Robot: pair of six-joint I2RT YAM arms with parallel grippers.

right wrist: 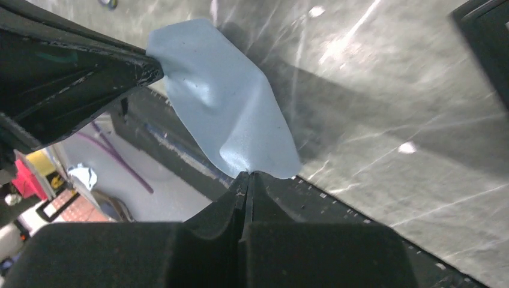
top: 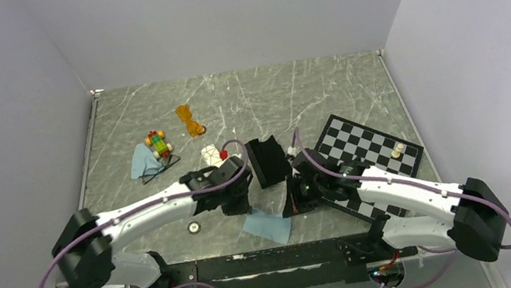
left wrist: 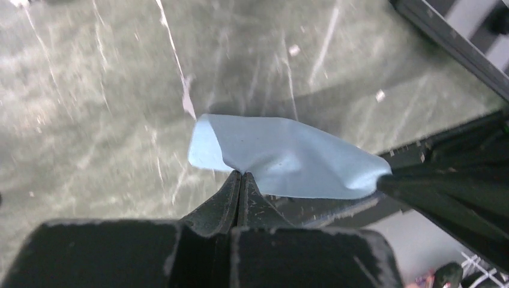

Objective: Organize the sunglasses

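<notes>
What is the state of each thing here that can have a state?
left gripper: shut on near blue cloth
right gripper: shut on near blue cloth
near blue cloth: held at two corners
black case: open
orange sunglasses: loose on table, uncased
black wire sunglasses: loose on table, uncased

Looks steeply down on the whole table from high behind the arm bases. Peers close past the left gripper and the right gripper from each wrist, facing opposite edges of one blue cloth, seen in all three.
</notes>
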